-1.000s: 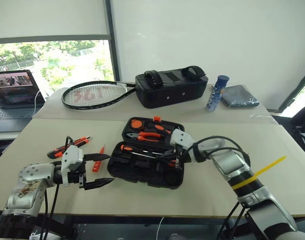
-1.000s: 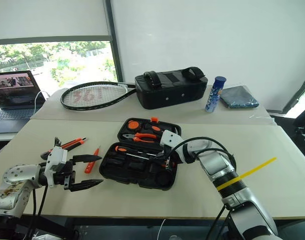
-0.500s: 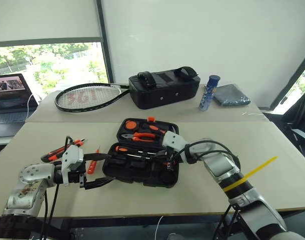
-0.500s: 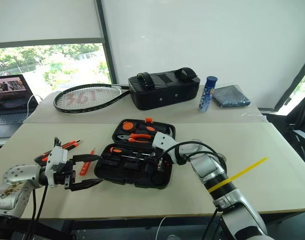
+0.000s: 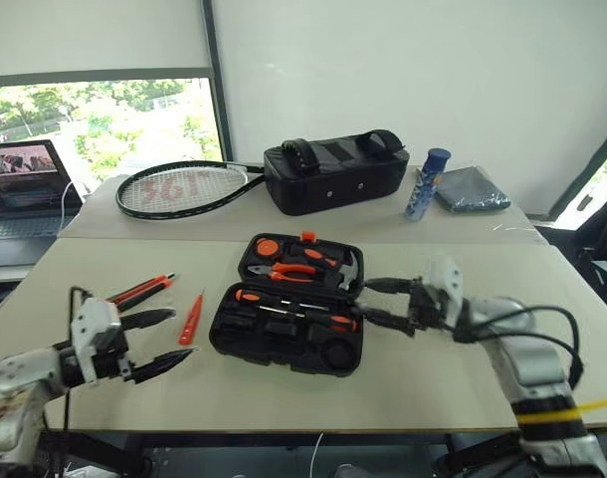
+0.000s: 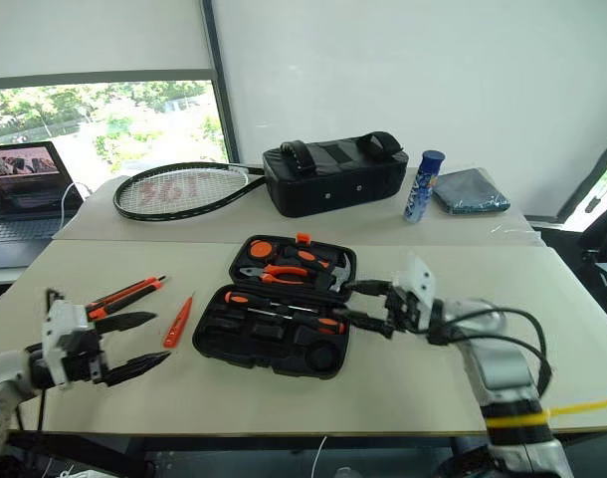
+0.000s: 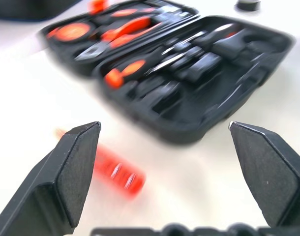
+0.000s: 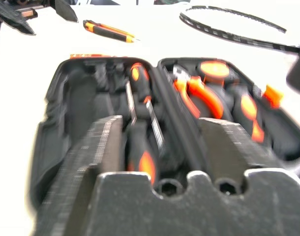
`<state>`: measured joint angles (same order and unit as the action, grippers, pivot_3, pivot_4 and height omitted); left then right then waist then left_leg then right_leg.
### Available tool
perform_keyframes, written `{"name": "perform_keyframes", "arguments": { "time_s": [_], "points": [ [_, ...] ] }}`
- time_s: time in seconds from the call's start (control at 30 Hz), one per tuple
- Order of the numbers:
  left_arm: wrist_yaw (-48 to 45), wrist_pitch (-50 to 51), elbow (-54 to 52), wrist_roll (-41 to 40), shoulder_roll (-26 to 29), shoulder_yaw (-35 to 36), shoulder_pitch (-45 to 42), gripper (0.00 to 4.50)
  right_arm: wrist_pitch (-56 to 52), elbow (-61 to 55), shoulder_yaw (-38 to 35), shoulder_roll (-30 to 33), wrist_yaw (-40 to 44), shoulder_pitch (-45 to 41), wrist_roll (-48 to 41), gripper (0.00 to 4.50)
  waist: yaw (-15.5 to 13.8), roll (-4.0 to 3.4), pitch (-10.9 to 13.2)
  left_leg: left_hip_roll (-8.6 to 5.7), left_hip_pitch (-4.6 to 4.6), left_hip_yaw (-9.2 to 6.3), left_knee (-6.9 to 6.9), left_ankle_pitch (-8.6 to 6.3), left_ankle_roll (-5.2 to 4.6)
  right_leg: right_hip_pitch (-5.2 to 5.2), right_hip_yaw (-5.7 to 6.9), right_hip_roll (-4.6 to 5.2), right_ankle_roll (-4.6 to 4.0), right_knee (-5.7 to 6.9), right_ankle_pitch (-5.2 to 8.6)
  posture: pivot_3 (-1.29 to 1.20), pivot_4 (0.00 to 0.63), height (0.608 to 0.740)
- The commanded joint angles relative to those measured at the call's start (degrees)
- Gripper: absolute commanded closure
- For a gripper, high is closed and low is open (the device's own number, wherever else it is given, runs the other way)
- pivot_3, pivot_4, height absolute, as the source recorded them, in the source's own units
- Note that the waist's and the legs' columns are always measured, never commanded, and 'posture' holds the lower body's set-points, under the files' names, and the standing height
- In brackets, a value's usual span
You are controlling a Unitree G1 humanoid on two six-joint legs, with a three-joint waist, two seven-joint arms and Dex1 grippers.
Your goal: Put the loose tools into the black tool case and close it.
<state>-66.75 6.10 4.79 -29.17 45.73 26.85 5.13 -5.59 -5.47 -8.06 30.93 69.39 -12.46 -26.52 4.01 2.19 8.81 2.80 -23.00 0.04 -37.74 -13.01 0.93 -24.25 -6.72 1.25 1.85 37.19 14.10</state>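
1. Case first: flat black moulded-plastic clamshell tool case (image 5: 289,329) lying open at mid-table on the pale tabletop (image 5: 453,378), both halves flat.
2. Sitting in the near half: two long orange-and-black-handled screwdrivers (image 5: 294,311), laid side by side in the shaped slots.
3. Resting in the far half: orange-handled pliers (image 5: 287,271) and a small steel-headed hammer (image 5: 345,269).
4. Lying loose on the table to the case's left: small all-orange tester screwdriver (image 5: 191,319), close beside the case but not touching it.
5. Lying further left, well apart from the case: orange-black utility knife (image 5: 139,290), angled across the table.
6. Hovering near the table's front-left edge: left gripper (image 5: 156,342), fingers spread wide, holding nothing, pointing toward the tester screwdriver.
7. Hanging just right of the case: right gripper (image 5: 375,301), fingers parted and empty, pointing left at the case's right edge.
8. Standing on the far table: black padded bag with straps (image 5: 335,171), dark-framed racket (image 5: 184,189), blue cylindrical bottle (image 5: 426,183), folded grey cloth (image 5: 473,189), open laptop (image 5: 23,171).
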Motion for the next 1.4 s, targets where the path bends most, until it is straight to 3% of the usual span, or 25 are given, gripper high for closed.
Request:
{"name": "perform_keyframes", "arguments": {
  "time_s": [0.03,0.23,0.4,0.57,0.73,0.83,0.97,1.07,1.37,1.4],
  "points": [
    [3.76,0.3,1.85,-0.65,0.44,7.37,3.65,0.0,4.39,-4.45,-5.38,-0.1,-0.66,3.94,-4.14,0.03,0.13,0.0,0.01,0.0,0.0,0.01,-0.01,0.0,0.0,0.0,0.0,0.0,0.07,0.0,0.04,0.0,0.15,0.74],
    [10.81,4.72,0.65,-0.73,-1.33,11.81,9.65,0.0,12.67,-6.08,-7.55,-2.22,-0.29,11.75,-4.16,0.03,-0.09,-0.01,0.03,0.03,0.25,0.13,-0.01,0.01,0.0,0.14,-0.09,0.0,0.41,0.01,0.24,0.0,0.15,0.74],
    [18.29,18.44,-8.9,-4.59,-0.99,9.23,7.42,0.0,12.79,-9.5,-6.02,-2.13,-2.17,13.12,-5.54,0.03,-0.83,0.01,0.03,0.01,0.18,0.14,-0.03,0.02,0.02,0.11,-0.1,0.04,0.44,0.01,0.25,0.0,0.15,0.74],
    [29.67,38.35,-17.95,-7.13,0.12,-0.48,-4.7,0.0,8.88,-12.21,-4.0,-1.0,-2.87,12.04,-7.74,0.03,-1.45,0.0,0.03,0.0,0.19,0.12,-0.04,0.02,0.04,0.13,-0.1,0.0,0.46,0.02,0.24,0.0,0.15,0.74],
    [42.98,56.05,-16.69,-2.97,-2.91,-10.8,-19.3,0.0,8.58,-12.48,-2.76,-1.02,-4.53,10.36,-7.22,0.03,-1.18,0.0,0.04,-0.1,0.16,0.06,-0.05,0.02,0.04,0.15,-0.14,0.0,0.5,0.02,0.2,0.0,0.15,0.74],
    [46.26,62.23,-15.06,-2.09,-5.19,-14.09,-23.63,0.0,8.56,-12.89,-2.31,-0.89,-5.36,9.9,-7.18,0.03,-0.81,0.0,0.04,-0.09,0.11,0.04,-0.02,0.01,0.05,0.07,-0.16,-0.03,0.27,0.03,0.07,0.0,0.15,0.74],
    [46.47,63.18,-13.59,0.13,-5.71,-17.8,-25.3,0.0,8.58,-13.56,-2.28,-0.58,-6.29,9.83,-7.33,0.03,-0.87,-0.01,0.04,-0.12,0.11,-0.01,-0.01,0.0,0.06,0.09,-0.13,-0.02,0.11,0.03,-0.03,0.0,0.15,0.74],
    [47.09,64.35,-11.56,1.94,-5.75,-19.54,-26.41,0.74,8.43,-14.27,-2.53,-0.17,-6.76,10.39,-7.73,0.0,-1.17,-0.01,0.04,-0.15,0.17,-0.01,-0.02,0.01,0.06,0.16,-0.15,-0.01,0.14,0.03,-0.03,0.0,0.15,0.74],
    [44.88,58.34,-8.65,3.99,-5.42,-16.32,-25.67,4.02,8.57,-16.35,-2.99,1.08,-6.4,13.26,-8.94,0.0,-1.29,-0.06,0.0,-0.17,0.25,0.01,-0.03,0.02,0.07,0.21,-0.21,-0.01,0.49,0.03,0.18,0.0,0.15,0.74],
    [44.08,57.59,-8.22,3.44,-5.52,-15.13,-26.0,4.06,8.62,-16.68,-2.96,1.13,-6.36,13.61,-9.2,0.0,-1.31,-0.06,0.01,-0.17,0.25,0.02,-0.03,0.02,0.07,0.21,-0.21,-0.01,0.49,0.03,0.18,0.0,0.15,0.74]
  ]
}}
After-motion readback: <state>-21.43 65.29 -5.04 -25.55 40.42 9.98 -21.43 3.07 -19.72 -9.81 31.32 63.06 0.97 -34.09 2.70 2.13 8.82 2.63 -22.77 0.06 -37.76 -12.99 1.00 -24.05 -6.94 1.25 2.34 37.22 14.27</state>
